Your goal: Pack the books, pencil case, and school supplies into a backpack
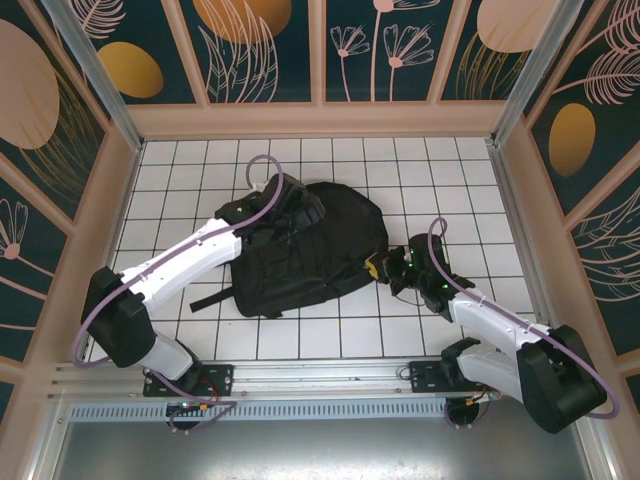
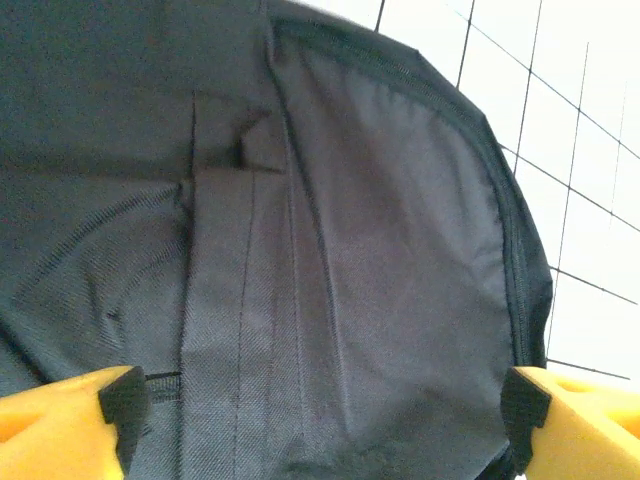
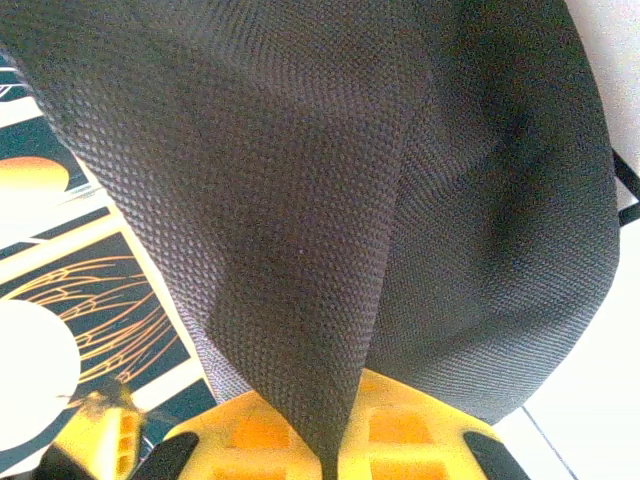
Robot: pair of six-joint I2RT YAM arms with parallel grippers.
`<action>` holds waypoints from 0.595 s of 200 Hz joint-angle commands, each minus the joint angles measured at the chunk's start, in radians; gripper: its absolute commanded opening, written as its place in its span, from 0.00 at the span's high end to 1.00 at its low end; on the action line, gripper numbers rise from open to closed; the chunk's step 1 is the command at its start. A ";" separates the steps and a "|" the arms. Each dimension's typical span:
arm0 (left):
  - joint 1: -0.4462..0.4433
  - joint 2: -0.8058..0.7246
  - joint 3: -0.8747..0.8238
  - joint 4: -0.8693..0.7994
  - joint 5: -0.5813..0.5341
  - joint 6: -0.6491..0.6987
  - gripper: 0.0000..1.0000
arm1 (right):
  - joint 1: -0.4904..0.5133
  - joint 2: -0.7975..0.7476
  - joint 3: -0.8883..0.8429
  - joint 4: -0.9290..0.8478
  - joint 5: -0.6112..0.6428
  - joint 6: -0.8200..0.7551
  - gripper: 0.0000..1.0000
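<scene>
The black backpack (image 1: 305, 250) lies flat in the middle of the tiled table. My left gripper (image 1: 262, 206) hovers over its upper left part, jaws wide open; in the left wrist view the yellow fingers (image 2: 60, 415) stand far apart above the backpack's grey lining (image 2: 380, 260). My right gripper (image 1: 378, 267) is at the backpack's right edge, shut on a fold of its black fabric (image 3: 330, 300), which runs down between the yellow fingers (image 3: 420, 430). Books and school supplies are out of view.
White tiled table (image 1: 470, 200) surrounds the backpack, with free tiles at the back and right. Decorated wall panels (image 1: 320, 50) enclose the table on three sides. A strap (image 1: 205, 300) trails off the backpack's lower left.
</scene>
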 commanded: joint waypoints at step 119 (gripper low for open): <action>0.017 0.022 0.715 -0.753 -0.746 0.293 0.01 | 0.015 0.020 0.075 -0.020 0.044 -0.042 1.00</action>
